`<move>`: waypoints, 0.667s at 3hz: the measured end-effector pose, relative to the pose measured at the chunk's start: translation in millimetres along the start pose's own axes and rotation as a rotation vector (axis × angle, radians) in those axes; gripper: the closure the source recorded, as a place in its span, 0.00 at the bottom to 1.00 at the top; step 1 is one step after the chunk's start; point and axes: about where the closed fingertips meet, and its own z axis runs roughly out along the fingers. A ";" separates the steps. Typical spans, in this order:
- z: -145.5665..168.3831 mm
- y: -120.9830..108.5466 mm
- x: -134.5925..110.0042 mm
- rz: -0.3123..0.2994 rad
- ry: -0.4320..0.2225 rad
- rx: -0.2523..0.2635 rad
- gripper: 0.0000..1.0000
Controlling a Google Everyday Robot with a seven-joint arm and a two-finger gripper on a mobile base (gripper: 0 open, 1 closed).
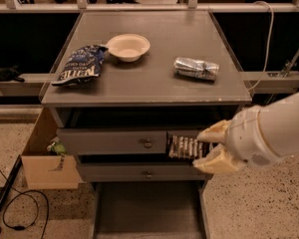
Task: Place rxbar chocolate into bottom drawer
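Observation:
The rxbar chocolate, a dark flat bar with white lettering, is held in my gripper, whose cream fingers are shut on its right end. It hangs in front of the two upper drawers, to the right of their knobs. The bottom drawer is pulled out below, a wide grey tray near the floor, directly under and a little left of the bar. My white arm comes in from the right.
On the cabinet top lie a blue chip bag, a cream bowl and a crinkled silver foil packet. A cardboard box stands left of the cabinet, with a black cable on the floor.

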 end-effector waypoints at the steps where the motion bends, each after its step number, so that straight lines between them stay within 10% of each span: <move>1: 34.0 22.1 12.3 0.053 -0.058 0.021 1.00; 2: 81.3 26.5 47.9 0.011 -0.089 0.033 1.00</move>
